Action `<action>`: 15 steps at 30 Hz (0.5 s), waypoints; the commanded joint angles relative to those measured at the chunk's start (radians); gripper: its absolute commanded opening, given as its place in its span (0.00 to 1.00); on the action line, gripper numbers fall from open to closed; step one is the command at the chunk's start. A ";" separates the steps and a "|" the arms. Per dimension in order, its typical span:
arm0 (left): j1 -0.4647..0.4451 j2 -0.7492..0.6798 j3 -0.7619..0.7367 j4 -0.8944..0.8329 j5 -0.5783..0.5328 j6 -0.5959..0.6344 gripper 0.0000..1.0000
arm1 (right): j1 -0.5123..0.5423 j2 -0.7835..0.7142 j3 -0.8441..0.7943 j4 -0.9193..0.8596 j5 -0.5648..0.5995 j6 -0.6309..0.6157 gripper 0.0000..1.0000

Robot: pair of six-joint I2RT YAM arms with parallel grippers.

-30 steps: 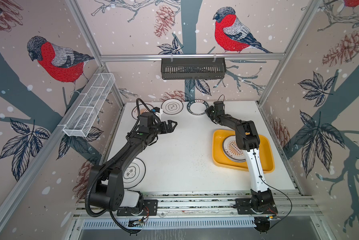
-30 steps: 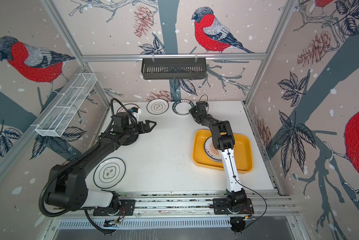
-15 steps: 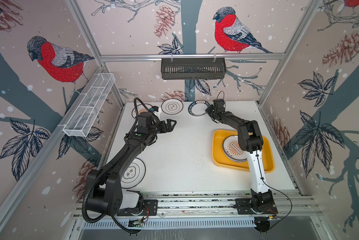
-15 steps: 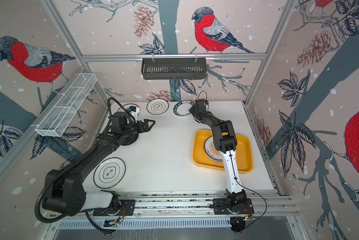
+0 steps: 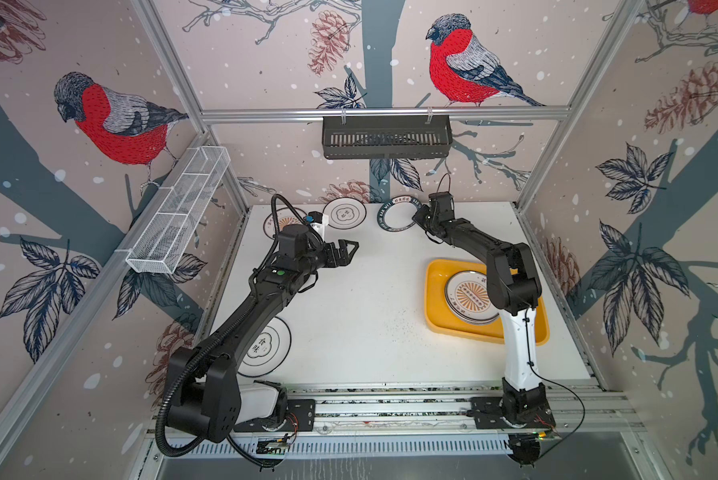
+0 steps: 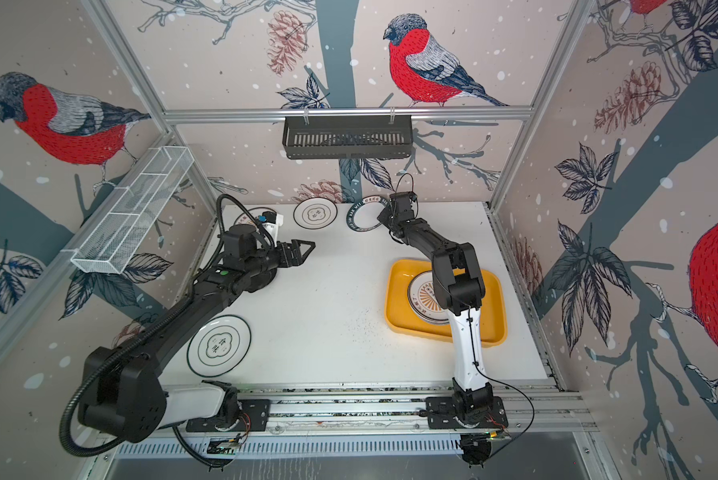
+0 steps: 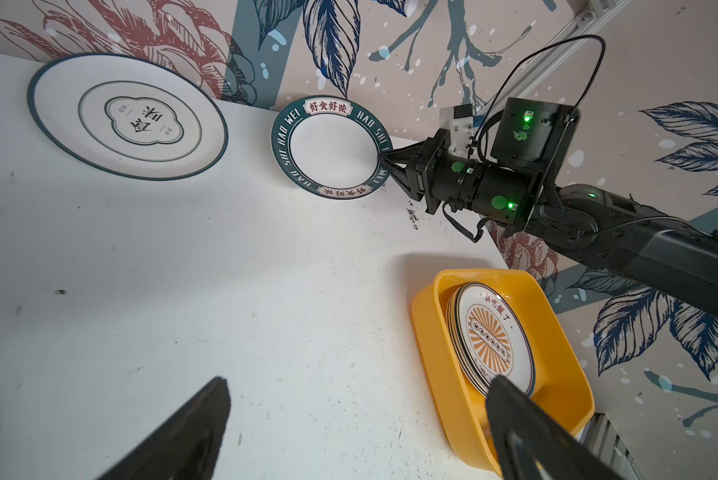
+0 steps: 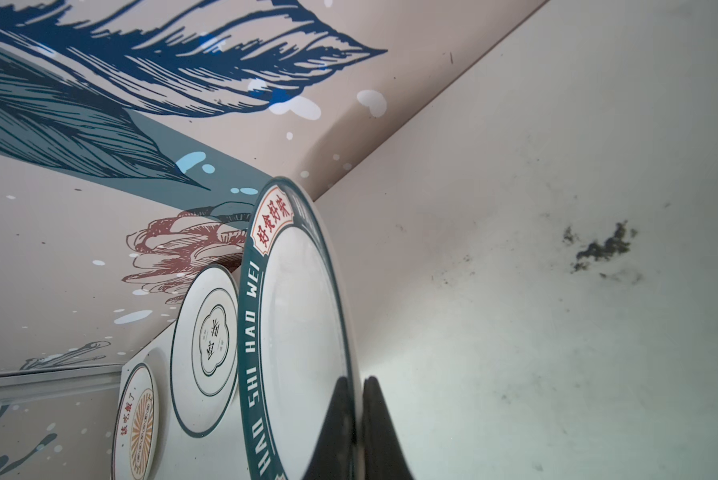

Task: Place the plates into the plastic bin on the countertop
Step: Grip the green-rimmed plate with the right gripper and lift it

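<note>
Firmly pinched by the right tool (image 7: 384,160), the white plate (image 7: 332,149) shows a dark-green lettered rim, left tool (image 5: 351,251) gaping wide

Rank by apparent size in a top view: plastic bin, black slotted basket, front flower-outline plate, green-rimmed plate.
1. plastic bin
2. black slotted basket, as wide but shallower
3. front flower-outline plate
4. green-rimmed plate, farther back, so real size unsure
</note>
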 commanded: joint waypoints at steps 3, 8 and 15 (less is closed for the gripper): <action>-0.031 -0.015 0.009 0.006 0.005 0.036 0.96 | -0.009 -0.100 -0.075 0.079 -0.037 -0.013 0.02; -0.061 -0.005 0.018 0.003 0.054 0.062 0.96 | -0.018 -0.180 -0.133 0.069 -0.081 -0.026 0.02; -0.146 0.021 0.042 -0.009 0.153 0.108 0.96 | -0.033 -0.335 -0.259 0.049 -0.124 -0.059 0.02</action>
